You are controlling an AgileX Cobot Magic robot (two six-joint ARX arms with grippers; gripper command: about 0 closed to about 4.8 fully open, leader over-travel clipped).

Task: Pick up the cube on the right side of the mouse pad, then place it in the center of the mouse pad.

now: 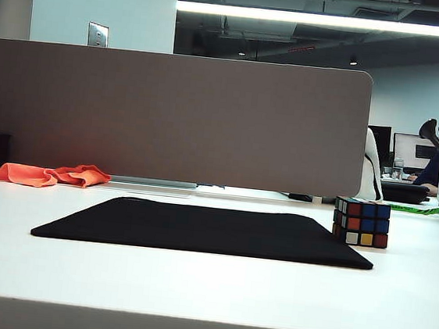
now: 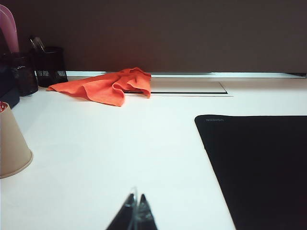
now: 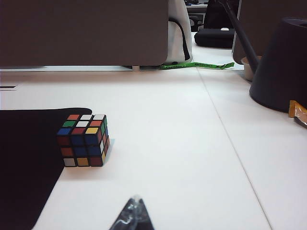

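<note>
- Exterior view: the mouse pad (image 1: pixel 205 228) lies flat on the white bench (image 1: pixel 206 289), and the cube (image 1: pixel 362 222) sits at the pad's right side, right by its far right corner. I can't tell from this low angle whether it overlaps the pad edge. Neither arm shows up here, so nothing has been picked yet. An orange cloth (image 1: pixel 44 174) lies off to the left by the divider, well out of the way.
- Left wrist view: the left gripper (image 2: pixel 134 216) is just a dark tip low in frame, jaws together as far as I can see, hovering over bare bench beside the pad's left edge. A paper cup (image 2: pixel 13 143) and a black mesh pen holder (image 2: pixel 49 66) sit further out. This arm is nowhere near the cube, so I'd leave it parked.
- Right wrist view: the right gripper (image 3: pixel 134 215) has its jaws fully together and holding nothing. The cube stands ahead of it, well apart, touching or just beside the pad's right edge.
- How I'd do it: spread the jaws wider than the cube first, then come in from above and square up to two flat opposite faces, not the corners. Grip mid-height, lift clear before sliding sideways so the pad doesn't drag, and set it down mid-pad. Steer clear of the dark lamp base (image 3: pixel 280 67) to the right.
</note>
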